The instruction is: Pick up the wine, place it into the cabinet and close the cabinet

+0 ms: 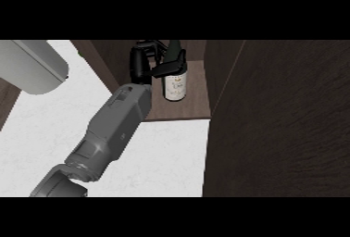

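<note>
The wine bottle (175,87), dark glass with a pale label, stands inside the open cabinet (195,109) on its brown shelf floor, near the left wall. My left hand (142,62) reaches into the cabinet from the lower left. Its black fingers curl round the bottle's neck and shoulder, hiding the top of the bottle. The grey forearm (116,129) runs from the lower left edge up to the cabinet's mouth. My right hand does not show.
The cabinet's dark wooden door (280,120) stands open and fills the right side of the view, close to me. White marble counter (164,152) lies below the cabinet. A large light-grey cylinder (34,65) sits at the upper left.
</note>
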You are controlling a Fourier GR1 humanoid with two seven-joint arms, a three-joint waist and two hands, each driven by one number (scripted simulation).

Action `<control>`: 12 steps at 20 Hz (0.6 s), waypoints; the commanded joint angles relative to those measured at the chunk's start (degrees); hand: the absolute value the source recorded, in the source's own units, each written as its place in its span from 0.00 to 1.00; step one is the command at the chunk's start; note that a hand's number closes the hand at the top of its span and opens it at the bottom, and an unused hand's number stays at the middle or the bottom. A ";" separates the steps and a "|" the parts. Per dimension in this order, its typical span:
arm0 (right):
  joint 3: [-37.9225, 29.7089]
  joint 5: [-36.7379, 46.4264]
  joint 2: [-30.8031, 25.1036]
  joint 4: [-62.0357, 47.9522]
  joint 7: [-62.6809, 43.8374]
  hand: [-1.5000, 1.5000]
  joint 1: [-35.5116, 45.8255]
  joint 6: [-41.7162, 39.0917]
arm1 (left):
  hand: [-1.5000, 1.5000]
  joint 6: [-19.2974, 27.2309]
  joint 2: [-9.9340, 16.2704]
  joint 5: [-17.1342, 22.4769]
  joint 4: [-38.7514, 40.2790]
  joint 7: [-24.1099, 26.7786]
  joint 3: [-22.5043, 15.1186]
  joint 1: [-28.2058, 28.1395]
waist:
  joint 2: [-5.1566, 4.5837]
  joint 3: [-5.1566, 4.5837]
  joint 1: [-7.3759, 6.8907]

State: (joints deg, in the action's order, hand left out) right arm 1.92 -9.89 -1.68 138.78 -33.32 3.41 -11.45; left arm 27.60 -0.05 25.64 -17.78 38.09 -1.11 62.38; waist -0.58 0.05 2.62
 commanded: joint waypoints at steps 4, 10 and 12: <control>1.09 -1.74 1.08 5.80 -0.66 0.00 -2.84 0.46 | 1.00 -4.39 1.18 3.44 3.79 0.08 4.46 2.00 | -0.31 -0.09 0.55; -1.05 -4.63 -0.58 4.03 -1.83 0.00 0.39 0.12 | 1.00 -3.33 0.05 4.55 6.68 4.55 4.09 1.35 | -0.53 -0.08 1.48; 1.54 -1.88 0.35 3.33 -1.23 0.00 0.84 0.29 | 1.00 -3.01 0.05 3.85 7.85 4.17 5.37 2.61 | -0.71 -0.10 1.21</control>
State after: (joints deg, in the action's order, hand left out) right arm 2.40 -10.08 -1.74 138.67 -33.33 4.36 -11.50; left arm 24.31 -0.03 28.96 -12.42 41.09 2.87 64.45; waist -0.74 0.19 3.58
